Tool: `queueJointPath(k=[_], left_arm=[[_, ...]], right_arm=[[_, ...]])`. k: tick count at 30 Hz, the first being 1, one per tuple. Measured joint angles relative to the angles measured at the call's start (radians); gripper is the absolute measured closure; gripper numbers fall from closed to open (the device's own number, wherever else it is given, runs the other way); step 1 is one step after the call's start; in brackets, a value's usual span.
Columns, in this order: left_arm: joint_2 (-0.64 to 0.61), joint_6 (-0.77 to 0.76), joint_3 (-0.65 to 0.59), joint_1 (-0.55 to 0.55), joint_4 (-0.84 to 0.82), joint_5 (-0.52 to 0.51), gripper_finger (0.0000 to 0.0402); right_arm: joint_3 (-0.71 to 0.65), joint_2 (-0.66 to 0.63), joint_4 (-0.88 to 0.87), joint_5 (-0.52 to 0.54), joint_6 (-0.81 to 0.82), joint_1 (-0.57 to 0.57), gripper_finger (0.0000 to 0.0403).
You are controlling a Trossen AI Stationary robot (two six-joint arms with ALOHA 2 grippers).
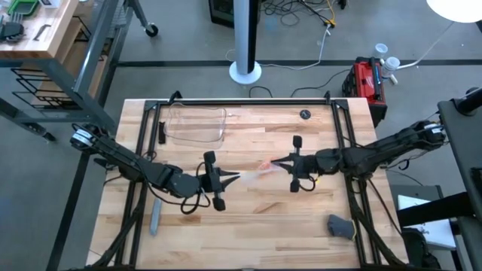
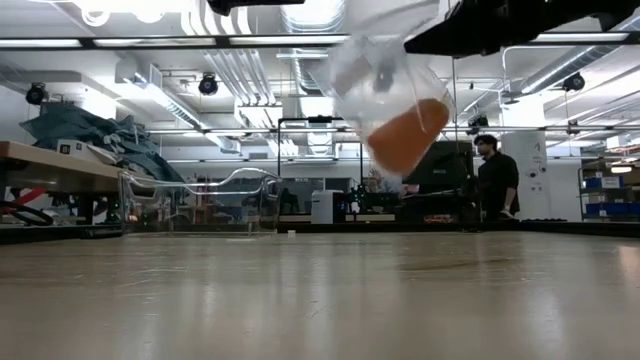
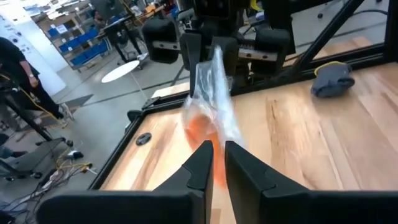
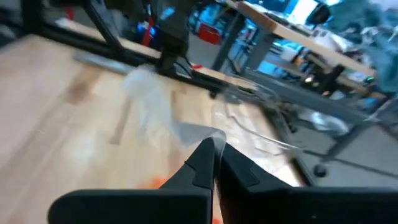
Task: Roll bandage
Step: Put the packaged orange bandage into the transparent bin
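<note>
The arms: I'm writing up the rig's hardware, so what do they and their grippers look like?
Both arms are dark, jointed and slim, with dark cables looping along them. The left gripper and right gripper each end in two black tapering fingers on a wide black crossbar. No markings are readable.

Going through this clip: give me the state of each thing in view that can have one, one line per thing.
bandage: rolled up, inside the clear wrap, off the table.
plastic wrap: hanging in the air from the right gripper.
left gripper: slightly open, not holding the wrap.
right gripper: shut on the wrap.
clear container: upright on the table, apparently empty.
grey bar: lying flat, untouched.
</note>
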Motion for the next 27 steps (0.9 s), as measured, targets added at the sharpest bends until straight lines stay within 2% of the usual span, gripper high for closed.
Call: queueJointPath(k=[5,14,17,21,23,27], left_arm=[[0.000,0.000,0.000,0.000,-0.005,-0.002,0.0368],[0.000,-0.003,0.000,0.000,-0.037,-0.041,0.0380],[0.000,-0.003,0.000,-0.003,-0.061,-0.119,0.0380],[0.000,-0.004,0.000,-0.006,-0.091,-0.213,0.0380],[0.000,-0.004,0.000,-0.003,-0.090,-0.228,0.0380],[0.000,-0.004,0.000,0.008,-0.063,-0.204,0.0380]], right_arm=[[-0.011,0.015,0.060,0.089,-0.105,0.040,0.0402],[-0.103,0.007,0.319,0.133,-0.260,0.126,0.0403],[-0.123,0.007,0.377,0.189,-0.333,0.163,0.0403],[-0.137,0.016,0.419,0.329,-0.448,0.209,0.0403],[-0.143,0.016,0.448,0.370,-0.489,0.224,0.0403],[-0.148,0.016,0.484,0.374,-0.515,0.232,0.0403]])
